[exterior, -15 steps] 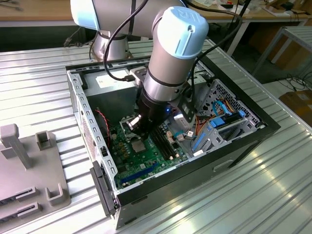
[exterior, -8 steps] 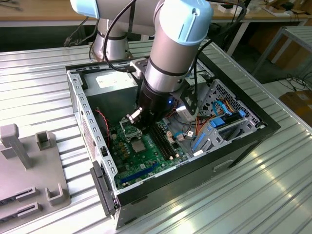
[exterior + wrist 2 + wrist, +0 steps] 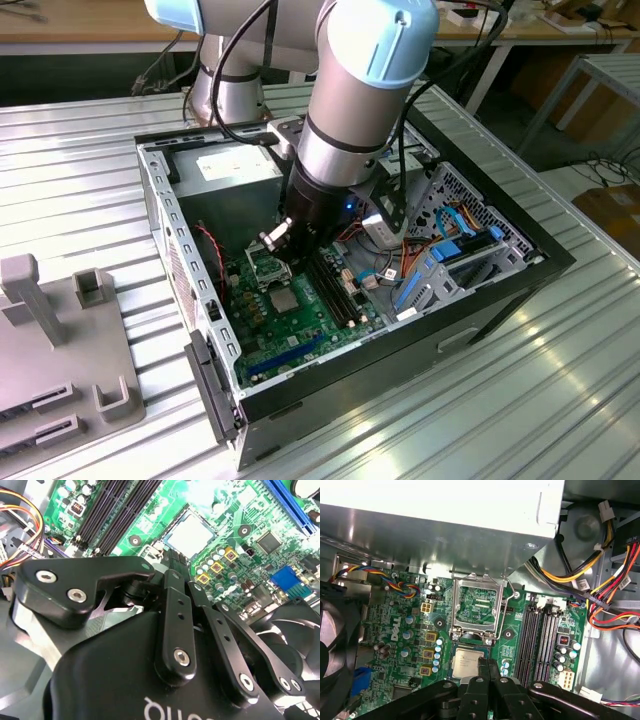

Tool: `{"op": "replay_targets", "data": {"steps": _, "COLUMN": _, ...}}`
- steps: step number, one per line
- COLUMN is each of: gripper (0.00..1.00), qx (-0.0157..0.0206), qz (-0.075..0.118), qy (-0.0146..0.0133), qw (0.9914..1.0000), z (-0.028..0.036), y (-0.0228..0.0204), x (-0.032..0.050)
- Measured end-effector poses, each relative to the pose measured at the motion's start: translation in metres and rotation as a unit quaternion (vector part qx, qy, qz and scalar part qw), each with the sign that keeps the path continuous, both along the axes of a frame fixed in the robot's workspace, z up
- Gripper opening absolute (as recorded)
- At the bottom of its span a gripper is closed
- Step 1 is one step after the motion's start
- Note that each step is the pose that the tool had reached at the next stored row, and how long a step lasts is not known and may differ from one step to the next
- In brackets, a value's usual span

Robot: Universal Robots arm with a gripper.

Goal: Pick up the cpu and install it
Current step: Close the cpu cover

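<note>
The cpu (image 3: 469,662) is a flat silver-grey square lying level on the green motherboard (image 3: 405,630), next to the hollow silver socket frame (image 3: 475,607), which stands swung up. My gripper (image 3: 487,665) is shut, its two black fingers pressed together with nothing between them, tips at the cpu's edge. I cannot tell whether they touch it. In the second wrist view the cpu (image 3: 187,534) lies just beyond the gripper (image 3: 176,560). In the exterior view the gripper (image 3: 284,268) hangs inside the open computer case, above the cpu (image 3: 283,298).
A grey power supply (image 3: 235,170) fills the case's far end. Memory slots (image 3: 540,640) run beside the socket. Cable bundles (image 3: 600,595) hang on one side and a black fan (image 3: 335,640) on the other. A grey fixture (image 3: 60,340) stands at the exterior view's left.
</note>
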State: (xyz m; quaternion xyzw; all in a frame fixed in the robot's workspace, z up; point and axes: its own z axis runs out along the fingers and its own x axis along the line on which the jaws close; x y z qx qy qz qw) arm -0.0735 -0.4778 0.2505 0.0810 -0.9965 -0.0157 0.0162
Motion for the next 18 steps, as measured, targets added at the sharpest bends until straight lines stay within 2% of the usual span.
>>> {"op": "replay_targets", "data": {"steps": 4, "gripper": 0.11, "qx": 0.0, "qz": 0.0, "qy": 0.0, "qw": 1.0, "z": 0.0, "y": 0.0, "x": 0.0005}}
{"op": "replay_targets", "data": {"steps": 10, "gripper": 0.11, "qx": 0.0, "qz": 0.001, "qy": 0.0, "qw": 1.0, "z": 0.0, "y": 0.0016, "x": 0.0082}}
{"op": "replay_targets", "data": {"steps": 18, "gripper": 0.11, "qx": 0.0, "qz": 0.002, "qy": 0.0, "qw": 1.0, "z": 0.0, "y": 0.0017, "x": 0.0098}}
